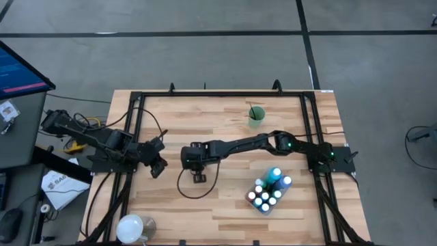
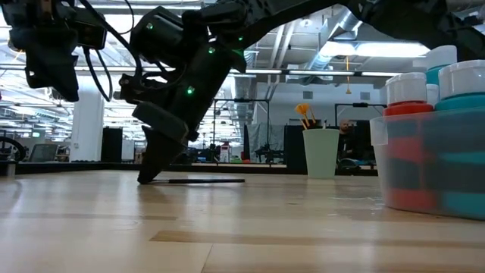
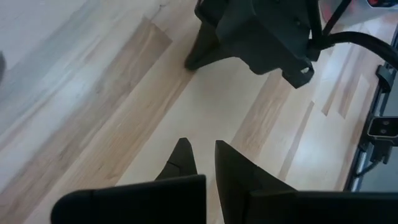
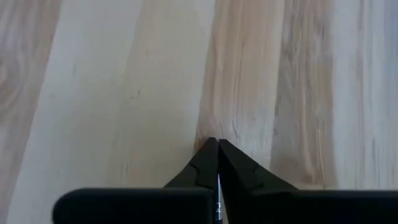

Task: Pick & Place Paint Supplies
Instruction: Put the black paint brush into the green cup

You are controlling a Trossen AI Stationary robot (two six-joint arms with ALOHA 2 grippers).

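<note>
Right tool (image 1: 198, 177) down at table (image 1: 218, 205) centre, fingers pressed together, pinching a thin dark paintbrush (image 2: 198, 180) lying flat on the wood. Left tool (image 1: 158, 167) closed and empty, hovering at nine o'clock of it. Paint bottles (image 1: 268, 190) packed in the clear tub (image 2: 428, 163) at four o'clock.

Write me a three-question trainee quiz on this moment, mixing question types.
1. True or false: the right gripper has its jaws shut on a paintbrush down at the table.
2. Where do the paint bottles stand? A) in the clear tub B) in the pale green cup C) loose on the table
3. Fill in: the left gripper hangs near the table's ___ edge, jaws shut, holding nothing.

Key: 1 true; 2 A; 3 left
</note>
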